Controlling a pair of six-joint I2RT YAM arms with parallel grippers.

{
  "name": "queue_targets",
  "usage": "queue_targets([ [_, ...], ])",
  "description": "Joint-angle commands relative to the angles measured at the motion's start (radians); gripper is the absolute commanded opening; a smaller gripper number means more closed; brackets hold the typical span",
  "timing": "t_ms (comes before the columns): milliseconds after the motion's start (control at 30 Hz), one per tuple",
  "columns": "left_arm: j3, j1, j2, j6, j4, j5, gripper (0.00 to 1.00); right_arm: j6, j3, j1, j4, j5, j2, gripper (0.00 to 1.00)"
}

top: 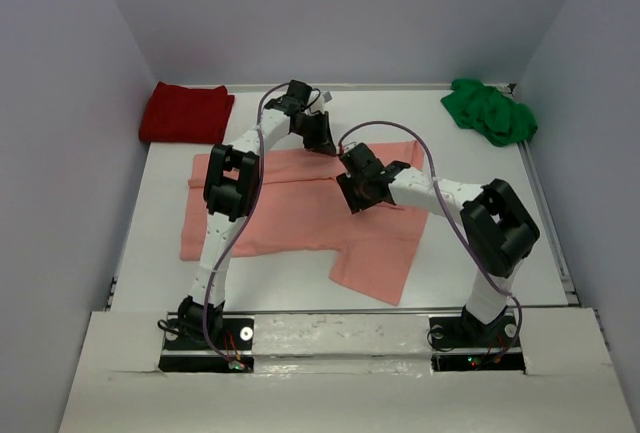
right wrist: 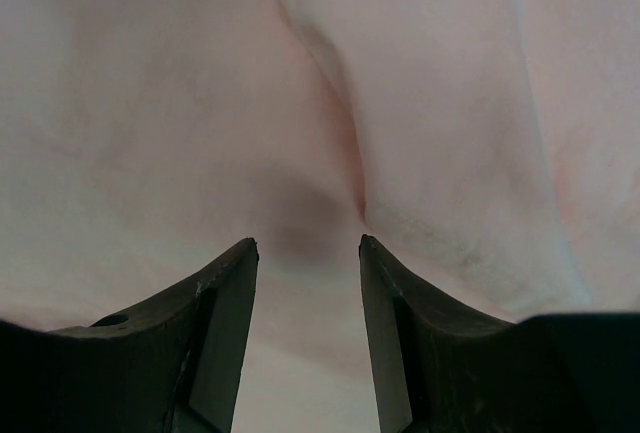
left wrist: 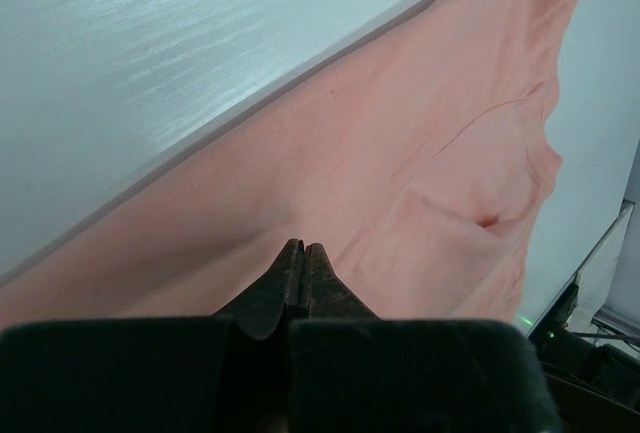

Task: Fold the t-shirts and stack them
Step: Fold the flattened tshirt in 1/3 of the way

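Note:
The salmon-pink t-shirt (top: 290, 218) lies spread and partly folded on the middle of the white table. My left gripper (top: 318, 136) hangs over its far edge. In the left wrist view the left gripper (left wrist: 303, 247) is shut, with no cloth visible between the tips, and the pink shirt (left wrist: 400, 133) lies flat below. My right gripper (top: 357, 193) is over the shirt's middle. In the right wrist view the right gripper (right wrist: 307, 243) is open, close above a crease in the pink cloth (right wrist: 150, 103). The dark red shirt (top: 185, 113) lies folded at the back left. The green shirt (top: 490, 111) lies crumpled at the back right.
The white table (top: 480, 193) has grey walls on three sides and a low rail along its right edge (top: 548, 213). A glossy white ledge (top: 340, 373) runs across the front by the arm bases.

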Motion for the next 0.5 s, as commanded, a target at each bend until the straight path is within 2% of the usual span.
queue_targets([
  [0,0.029,-0.005,-0.010,-0.002,-0.017,0.031,0.00,-0.018,0.084,0.002,0.053,0.037,0.038,0.51],
  [367,-0.003,-0.006,-0.010,0.011,-0.035,0.074,0.00,0.010,0.140,-0.030,0.053,0.076,0.104,0.51],
  [467,-0.002,-0.006,0.014,0.025,-0.079,0.022,0.00,0.025,0.145,-0.054,0.051,0.065,0.107,0.51],
])
